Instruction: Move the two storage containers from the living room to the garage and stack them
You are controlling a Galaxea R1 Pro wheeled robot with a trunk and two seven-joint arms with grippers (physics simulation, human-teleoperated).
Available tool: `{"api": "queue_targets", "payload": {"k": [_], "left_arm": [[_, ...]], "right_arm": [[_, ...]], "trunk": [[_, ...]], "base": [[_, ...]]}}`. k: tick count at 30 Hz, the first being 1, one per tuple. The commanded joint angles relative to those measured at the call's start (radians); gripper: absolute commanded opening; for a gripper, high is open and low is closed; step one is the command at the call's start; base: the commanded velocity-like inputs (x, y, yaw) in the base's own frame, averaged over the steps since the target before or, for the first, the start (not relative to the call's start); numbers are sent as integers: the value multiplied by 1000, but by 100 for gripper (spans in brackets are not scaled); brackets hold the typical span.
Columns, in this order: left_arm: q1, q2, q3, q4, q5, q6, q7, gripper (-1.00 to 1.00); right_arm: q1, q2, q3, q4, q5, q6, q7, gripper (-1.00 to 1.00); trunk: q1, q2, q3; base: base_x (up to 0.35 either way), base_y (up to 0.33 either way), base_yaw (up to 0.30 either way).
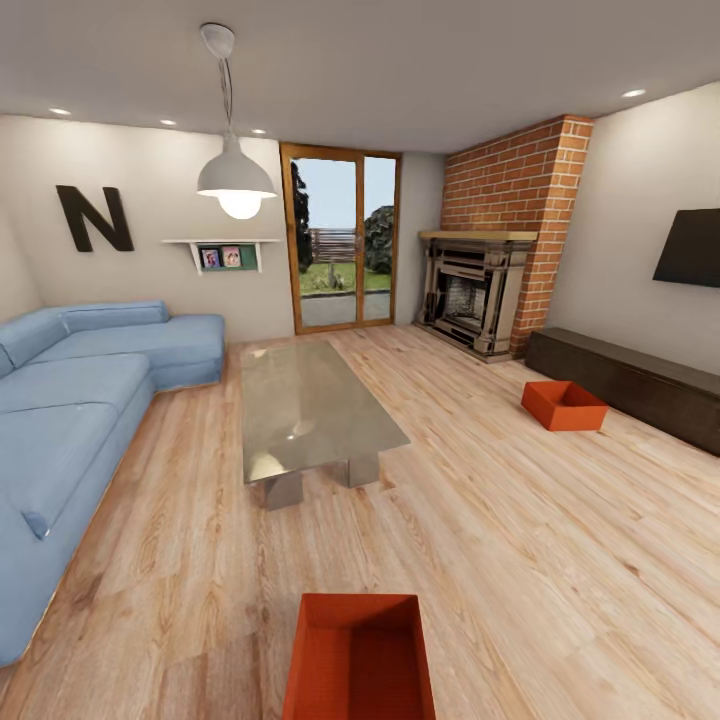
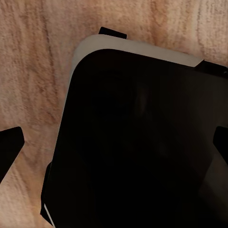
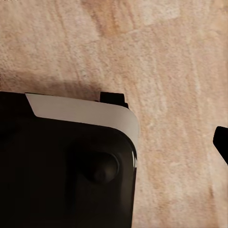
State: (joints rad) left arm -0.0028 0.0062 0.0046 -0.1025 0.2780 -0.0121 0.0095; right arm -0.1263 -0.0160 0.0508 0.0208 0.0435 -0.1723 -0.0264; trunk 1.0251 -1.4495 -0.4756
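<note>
Two orange-red storage containers stand on the living room's light wood-plank floor. One container is close in front of me, its open top facing up and its near end cut off by the picture's edge. The other container sits further off to the right, beside the low dark cabinet. My left gripper hangs open over my own dark base, with a fingertip at each side and nothing between them. My right gripper also looks open and empty; one fingertip shows over the planks.
A glass coffee table stands mid-room beyond the near container. A blue corner sofa lines the left side. A brick fireplace, a low dark cabinet and a wall TV are on the right, with a glazed door at the back.
</note>
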Motion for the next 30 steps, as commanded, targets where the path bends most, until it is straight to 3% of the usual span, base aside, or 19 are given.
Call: {"api": "queue_targets", "payload": {"k": [1, 30], "left_arm": [[0, 0, 0, 0, 4, -1, 1, 100], [0, 1, 0, -3, 3, -2, 0, 100]], "right_arm": [[-1, 0, 3, 2, 4, -4, -3, 100], [-1, -5, 1, 2, 3, 4, 11, 100]], "trunk": [[0, -1, -1], [0, -1, -42]], "base": [[0, 0, 0], [0, 0, 0]]}}
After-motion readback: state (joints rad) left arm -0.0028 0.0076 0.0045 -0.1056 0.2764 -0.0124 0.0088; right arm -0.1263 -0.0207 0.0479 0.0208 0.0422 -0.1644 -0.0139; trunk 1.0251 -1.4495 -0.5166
